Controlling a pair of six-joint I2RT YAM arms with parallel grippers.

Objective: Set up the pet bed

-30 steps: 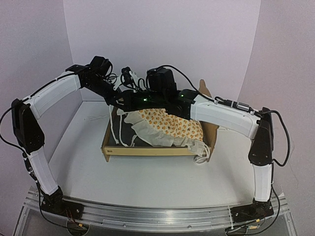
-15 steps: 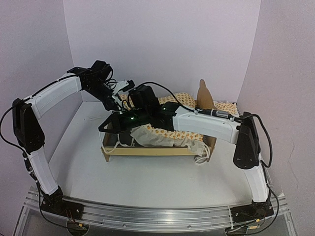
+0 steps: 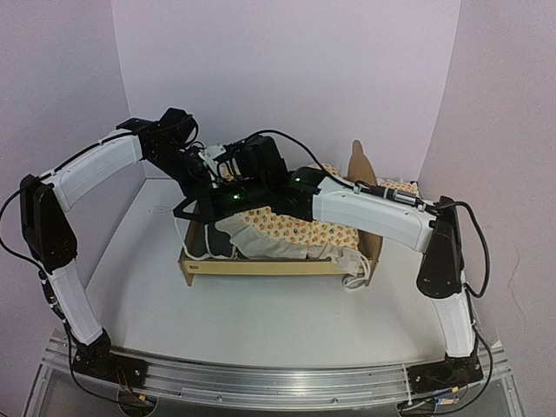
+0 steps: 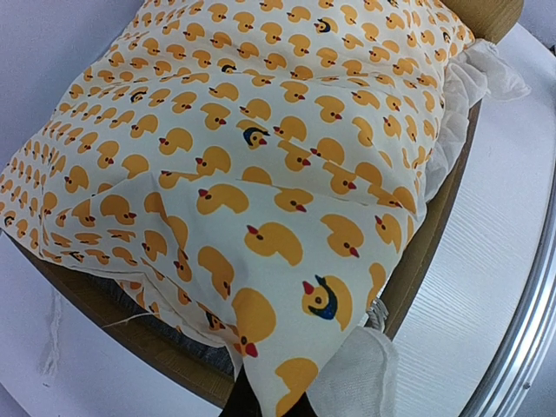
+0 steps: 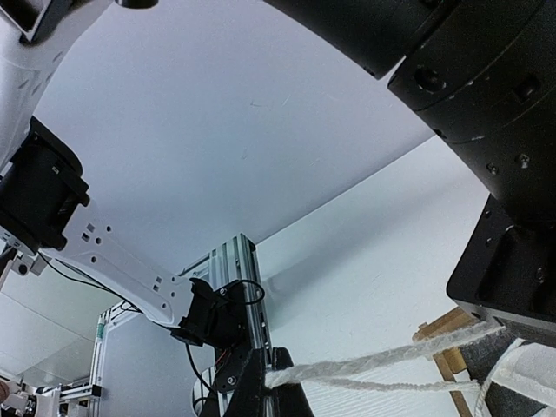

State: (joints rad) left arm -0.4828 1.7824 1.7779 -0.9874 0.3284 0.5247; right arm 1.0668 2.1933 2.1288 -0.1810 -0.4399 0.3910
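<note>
Pet bed (image 3: 261, 266) of light plywood; left gripper (image 4: 254, 405) pinches cushion (image 4: 261, 174), right gripper (image 5: 269, 388) cord (image 5: 373, 360).

Light: bright, even and diffuse in every view; the pale walls (image 3: 287, 78) carry a faint pink cast.
Shadows: soft and weak on the worktop (image 3: 261, 321), beneath the arms and the pet bed (image 3: 261, 267).
Glare: a mild sheen on the aluminium rail (image 3: 278, 380).
Focus: the duck-print cushion (image 4: 261, 174) is sharp; the white cord (image 5: 417, 346) is crisp, while the black arm housing (image 5: 486, 104) is slightly soft up close.
Distortion: the wrist views are wide-angle, so straight edges bow.
</note>
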